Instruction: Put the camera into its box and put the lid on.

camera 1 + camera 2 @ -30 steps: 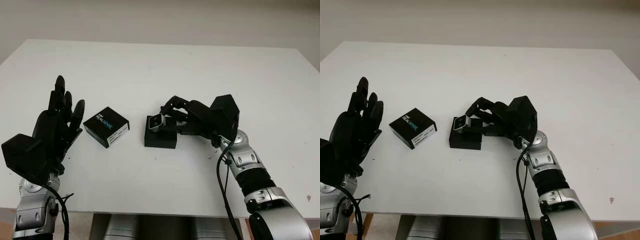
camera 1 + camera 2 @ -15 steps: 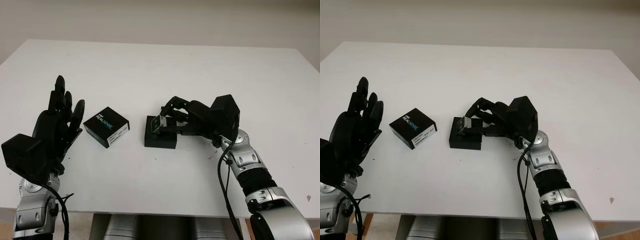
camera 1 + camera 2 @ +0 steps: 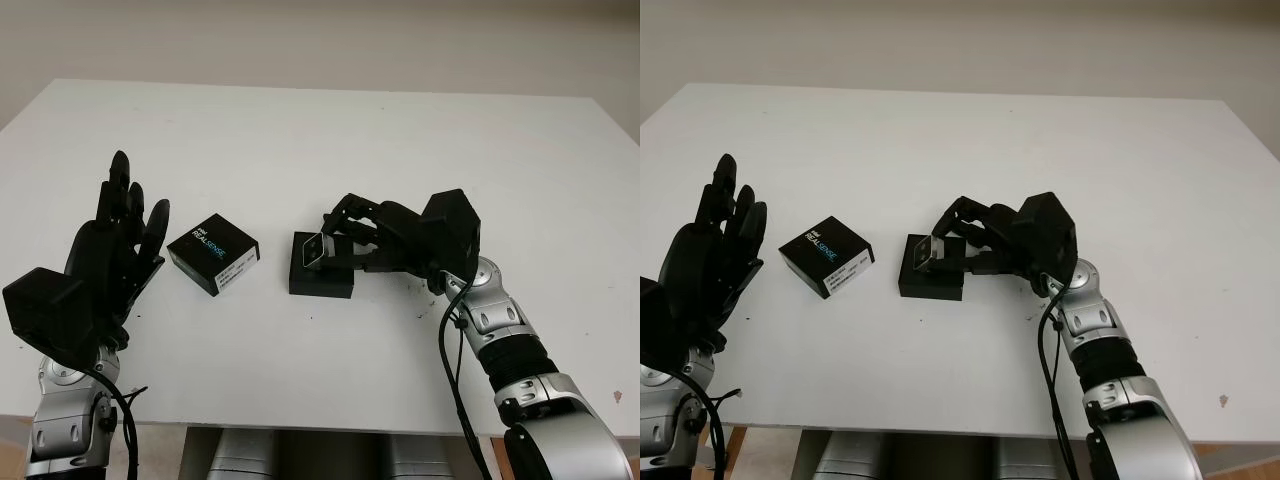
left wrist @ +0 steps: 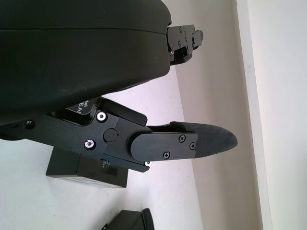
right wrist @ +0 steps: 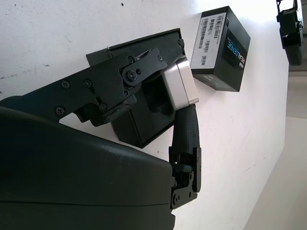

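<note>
Left hand: black three-finger hand, raised over the near left part of the white rectangular surface, fingers extended upward, holding nothing. No contact with the surface is evident.

Right hand: black three-finger hand, reaching in from the near right toward the middle of the surface. Its fingers are closed around the small silver rectangular camera. In the right wrist view the camera is pinched between one finger on its far side and the finger links on its near side.

Camera: held tilted, directly over the open black square box base, at the edge of the base's recess. Whether it touches the base cannot be told.

Box base: lies flat on the surface near the middle, well clear of all edges.

Black square box lid with white and blue lettering: lies flat on the surface between the left hand and the box base, just beside the base but apart from it, turned at an angle to the near edge. A barcode label shows on its side wall.
</note>
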